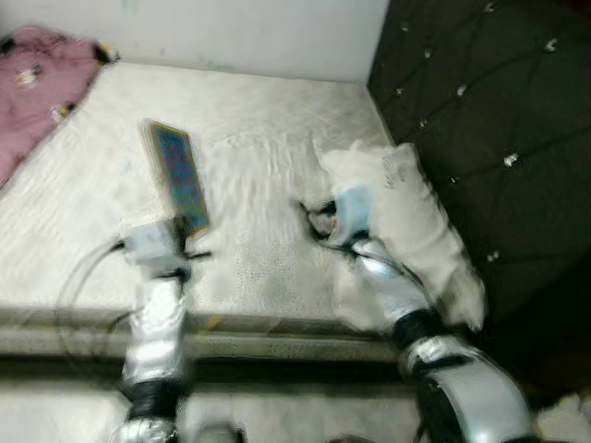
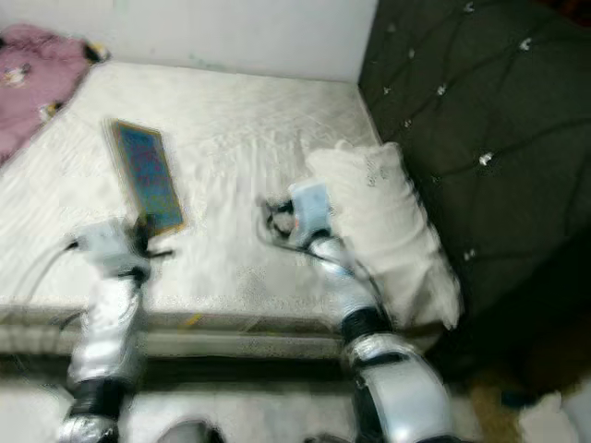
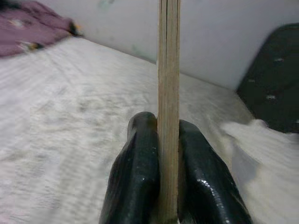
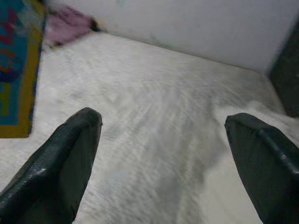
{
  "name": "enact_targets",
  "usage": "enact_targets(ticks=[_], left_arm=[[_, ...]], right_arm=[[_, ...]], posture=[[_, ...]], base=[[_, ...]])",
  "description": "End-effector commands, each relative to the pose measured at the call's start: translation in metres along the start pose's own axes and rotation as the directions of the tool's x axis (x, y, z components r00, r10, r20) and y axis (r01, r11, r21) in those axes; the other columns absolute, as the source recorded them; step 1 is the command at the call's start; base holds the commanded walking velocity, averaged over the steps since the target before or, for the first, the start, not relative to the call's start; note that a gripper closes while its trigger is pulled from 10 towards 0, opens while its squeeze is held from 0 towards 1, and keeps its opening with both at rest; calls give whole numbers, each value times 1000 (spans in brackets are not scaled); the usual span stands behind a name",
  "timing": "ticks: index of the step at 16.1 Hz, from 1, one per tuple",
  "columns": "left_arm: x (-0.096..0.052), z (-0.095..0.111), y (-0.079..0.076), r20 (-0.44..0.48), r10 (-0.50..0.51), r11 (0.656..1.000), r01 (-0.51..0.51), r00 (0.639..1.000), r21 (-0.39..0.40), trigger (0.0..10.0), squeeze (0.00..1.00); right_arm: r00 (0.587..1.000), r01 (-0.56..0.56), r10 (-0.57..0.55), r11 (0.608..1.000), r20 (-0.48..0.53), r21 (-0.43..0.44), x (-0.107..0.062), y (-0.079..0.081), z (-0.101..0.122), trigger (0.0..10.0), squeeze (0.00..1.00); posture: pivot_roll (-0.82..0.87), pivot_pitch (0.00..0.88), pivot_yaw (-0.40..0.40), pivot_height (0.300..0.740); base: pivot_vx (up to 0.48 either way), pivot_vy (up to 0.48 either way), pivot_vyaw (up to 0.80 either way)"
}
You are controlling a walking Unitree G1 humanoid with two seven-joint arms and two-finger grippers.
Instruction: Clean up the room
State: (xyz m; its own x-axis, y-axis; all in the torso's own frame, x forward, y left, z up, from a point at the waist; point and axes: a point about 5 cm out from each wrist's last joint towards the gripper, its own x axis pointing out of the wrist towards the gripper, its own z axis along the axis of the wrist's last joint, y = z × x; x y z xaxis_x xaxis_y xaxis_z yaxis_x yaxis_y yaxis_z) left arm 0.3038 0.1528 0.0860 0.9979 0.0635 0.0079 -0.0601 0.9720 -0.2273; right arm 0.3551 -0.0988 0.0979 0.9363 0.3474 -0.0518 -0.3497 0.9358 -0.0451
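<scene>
A thin flat book (image 1: 178,175) with a blue cover and yellow border stands up over the white mattress (image 1: 259,129), held by its lower edge in my left gripper (image 1: 191,242). The left wrist view shows the book's edge (image 3: 168,93) clamped between both black fingers (image 3: 135,177). My right gripper (image 1: 312,220) hovers open over the mattress beside a white pillow (image 1: 411,217); its two fingers (image 4: 60,168) stand wide apart with nothing between them, and the book's cover (image 4: 14,70) shows at one side of that view.
A pink blanket (image 1: 37,83) lies at the far left of the bed. A dark tufted headboard (image 1: 489,138) rises on the right, and a white wall (image 1: 231,32) runs behind. The bed's front edge (image 1: 277,337) is just before me.
</scene>
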Motion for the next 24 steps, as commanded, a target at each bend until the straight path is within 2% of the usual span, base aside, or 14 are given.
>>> enact_targets(ticks=[1, 6, 22, 24], left_arm=[[5, 14, 1, 59, -13, 1000, 12, 998, 22, 10000, 0], [4, 16, -1, 86, -35, 999, 35, 996, 5, 10000, 0], [2, 13, -2, 72, -35, 999, 36, 997, -3, 10000, 0], [3, 13, -2, 71, -35, 999, 35, 997, -3, 10000, 0]], right_arm=[[1000, -17, 17, 1000, 19, 8, 5, 8, 6, 10000, 0], [1000, -17, 17, 1000, 19, 7, 5, 8, 6, 10000, 0], [1000, -24, 24, 1000, 17, -3, 4, 8, 5, 10000, 0], [1000, -23, 23, 1000, 17, -1, 4, 8, 5, 10000, 0]], posture=[[83, 0, -82, 740], [82, 0, -82, 740], [79, 0, -88, 740], [78, 0, -86, 740]], base=[[0, 0, 0], [0, 0, 0], [289, 0, 0], [0, 0, 0]])
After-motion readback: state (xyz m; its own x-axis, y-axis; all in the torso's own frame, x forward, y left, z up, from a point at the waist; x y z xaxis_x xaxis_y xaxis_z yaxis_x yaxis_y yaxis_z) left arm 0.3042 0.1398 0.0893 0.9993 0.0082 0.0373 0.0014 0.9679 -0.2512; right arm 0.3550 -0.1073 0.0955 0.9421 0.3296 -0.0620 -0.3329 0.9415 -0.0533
